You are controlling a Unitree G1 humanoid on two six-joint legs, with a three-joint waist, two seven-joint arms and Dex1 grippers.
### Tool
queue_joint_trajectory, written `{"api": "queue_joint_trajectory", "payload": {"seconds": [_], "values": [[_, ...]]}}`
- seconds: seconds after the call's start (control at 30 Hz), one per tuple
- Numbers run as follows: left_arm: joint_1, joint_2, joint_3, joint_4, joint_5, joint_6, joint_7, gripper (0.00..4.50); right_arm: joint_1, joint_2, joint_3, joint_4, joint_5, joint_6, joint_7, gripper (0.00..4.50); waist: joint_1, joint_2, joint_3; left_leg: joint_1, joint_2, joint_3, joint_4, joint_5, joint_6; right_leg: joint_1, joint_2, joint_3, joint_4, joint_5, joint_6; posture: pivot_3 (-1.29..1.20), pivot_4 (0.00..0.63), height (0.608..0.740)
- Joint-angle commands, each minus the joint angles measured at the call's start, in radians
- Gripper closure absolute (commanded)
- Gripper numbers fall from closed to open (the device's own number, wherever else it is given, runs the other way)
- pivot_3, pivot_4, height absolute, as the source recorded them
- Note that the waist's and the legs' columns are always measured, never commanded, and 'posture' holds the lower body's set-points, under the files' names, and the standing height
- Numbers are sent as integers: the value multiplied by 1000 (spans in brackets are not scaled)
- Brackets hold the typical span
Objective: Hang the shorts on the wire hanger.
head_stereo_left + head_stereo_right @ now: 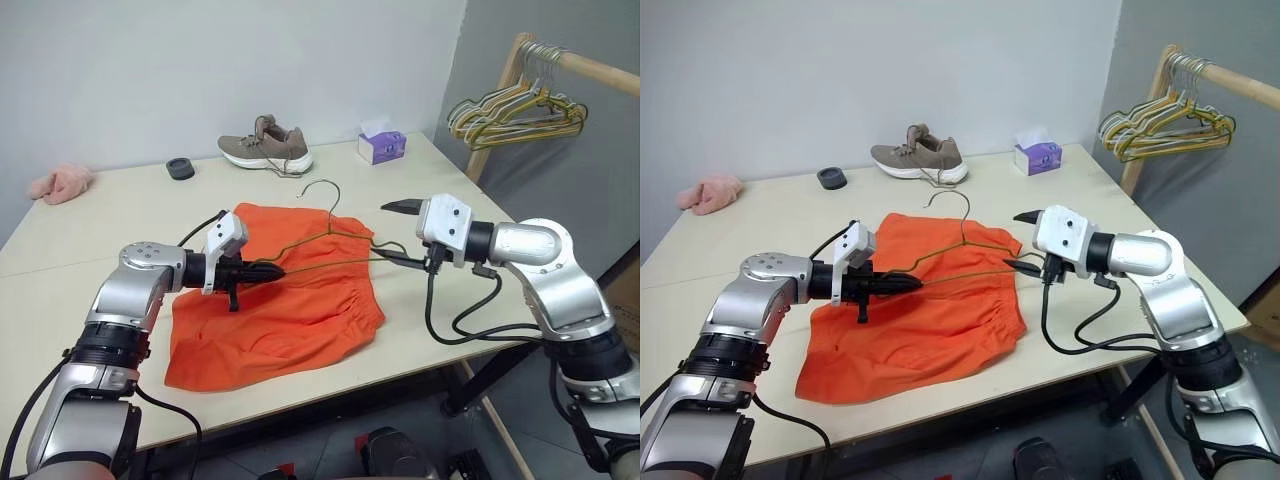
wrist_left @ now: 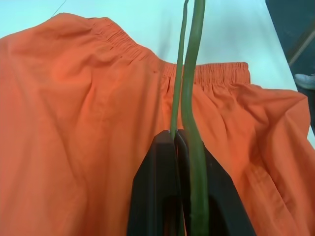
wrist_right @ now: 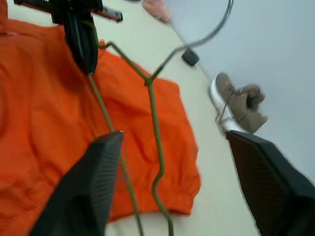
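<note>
Shorts: the shorts (image 1: 270, 305) lay spread flat on the table (image 1: 90, 235), waistband toward my right arm, not yet on anything.
Hanger: I had the hanger (image 1: 330, 238) raised just over the cloth, hook pointing to the far edge.
Left gripper: the left gripper (image 1: 268, 270) was clamped on one corner of the wire, in my judgement to steady it for threading.
Right gripper: the right gripper (image 1: 1021, 241) was moving with fingers wide apart at the opposite corner, gripping nothing.
Left wrist view: it showed the wire pinched between closed pads.
Right wrist view: it showed part of the triangle, plus the shoe (image 3: 236, 101) beyond.
</note>
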Motion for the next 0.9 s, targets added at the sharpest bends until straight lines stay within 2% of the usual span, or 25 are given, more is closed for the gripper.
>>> {"api": "queue_joint_trajectory", "payload": {"seconds": [0.03,0.2,0.43,0.53,0.87,0.9], "values": [[4,34,11,-101,1,-44,-15,4500,-10,-48,16,-49,18,153,31,299,-1,0,0,0,0,0,0,0,0,0,0,0,0,0,0,-337,0,740],[18,46,13,-166,-12,-27,-22,4500,-64,-37,100,34,-18,228,43,299,-4,0,0,0,0,0,0,0,0,0,0,0,1,0,0,-326,0,740],[33,51,12,-202,-8,-28,-22,4500,-143,-25,234,182,-70,175,150,299,-3,0,0,0,0,0,0,0,1,0,0,0,0,0,0,-312,0,740],[44,54,6,-216,-6,-37,-28,4500,-163,-12,253,222,-71,176,183,926,-2,0,0,0,0,0,0,0,1,0,0,0,0,0,0,-306,0,740],[63,48,11,-225,-6,-59,-16,4500,-166,-2,277,266,-94,186,228,4461,-1,0,0,0,0,0,0,0,1,0,0,-1,0,0,0,-301,0,740],[64,47,14,-228,-12,-55,-16,4500,-163,-1,277,264,-97,186,227,4487,-1,0,0,0,0,0,0,0,1,0,0,-1,0,0,0,-301,0,740]]}}
